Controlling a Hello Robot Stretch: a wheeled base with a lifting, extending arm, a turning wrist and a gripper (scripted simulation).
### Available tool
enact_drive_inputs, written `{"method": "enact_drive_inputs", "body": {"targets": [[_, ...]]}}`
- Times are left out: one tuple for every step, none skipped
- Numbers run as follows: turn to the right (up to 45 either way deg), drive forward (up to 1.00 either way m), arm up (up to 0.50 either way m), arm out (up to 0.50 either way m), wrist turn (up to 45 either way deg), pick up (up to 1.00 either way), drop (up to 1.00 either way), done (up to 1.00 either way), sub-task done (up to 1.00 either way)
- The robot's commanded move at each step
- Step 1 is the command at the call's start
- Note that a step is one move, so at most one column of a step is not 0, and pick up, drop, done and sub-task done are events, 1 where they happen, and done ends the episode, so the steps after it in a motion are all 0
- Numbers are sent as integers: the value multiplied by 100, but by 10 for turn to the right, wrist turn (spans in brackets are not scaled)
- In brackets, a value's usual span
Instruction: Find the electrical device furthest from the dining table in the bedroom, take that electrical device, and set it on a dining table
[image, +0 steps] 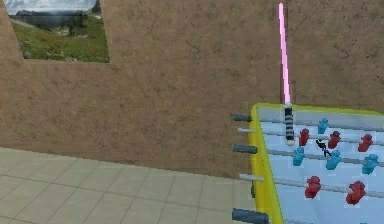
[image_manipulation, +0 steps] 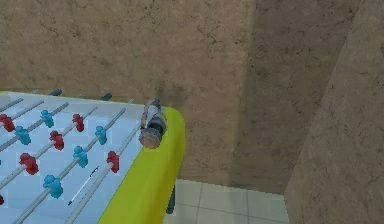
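You have a pink glowing rod (image: 284, 50) standing upright on its banded handle at the far edge of the yellow-rimmed desk (image: 262, 160) (a foosball one, red and blue players), by the brown wall (image: 180, 90). You cannot tell the claw's state.

A thin pink rod (image: 284, 50) with a dark banded grip stands upright at the yellow rim of the table (image: 262, 150), a football table with red and blue figures
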Motion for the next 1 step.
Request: {"method": "enact_drive_inputs", "body": {"targets": [[0, 0, 50, 0, 0, 0, 0, 0, 0]]}}
